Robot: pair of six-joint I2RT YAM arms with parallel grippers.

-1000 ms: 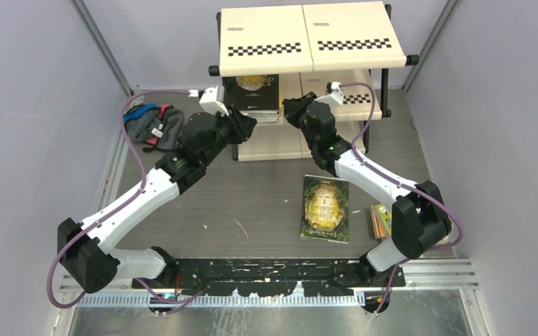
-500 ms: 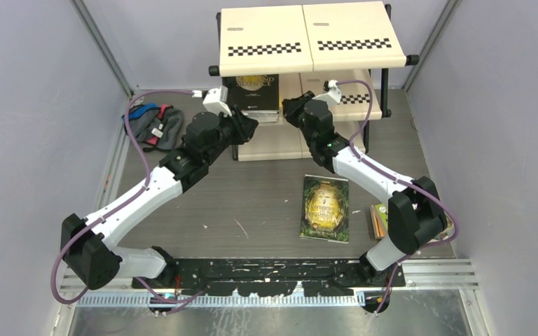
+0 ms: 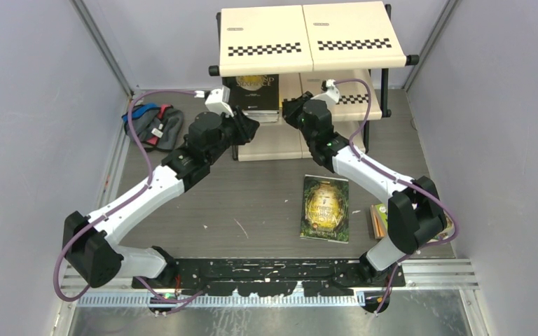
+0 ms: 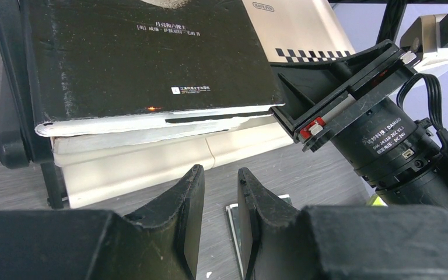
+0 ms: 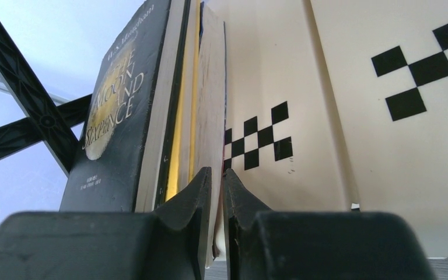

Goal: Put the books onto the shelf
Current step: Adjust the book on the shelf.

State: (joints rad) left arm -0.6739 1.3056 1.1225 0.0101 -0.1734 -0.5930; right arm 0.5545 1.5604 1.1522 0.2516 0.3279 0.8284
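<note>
The shelf stands at the back. On its middle board lies a black book, "The Moon and Sixpence", on top of a yellow-edged book. My right gripper is at the right side of this stack, slightly open in front of the thin cream edge of the lower book. My left gripper hovers over the table just in front of the stack, jaws a narrow gap apart with nothing between them. A dark green-gold book lies flat on the table.
A grey-blue cloth bundle lies at the left wall. Another book shows beside my right arm's base, half hidden. The shelf's black frame post stands left of the stack. Grey walls close in both sides.
My left arm has shifted slightly right toward the shelf. The right arm has edged a little left, still at the stack; the books have not moved.
</note>
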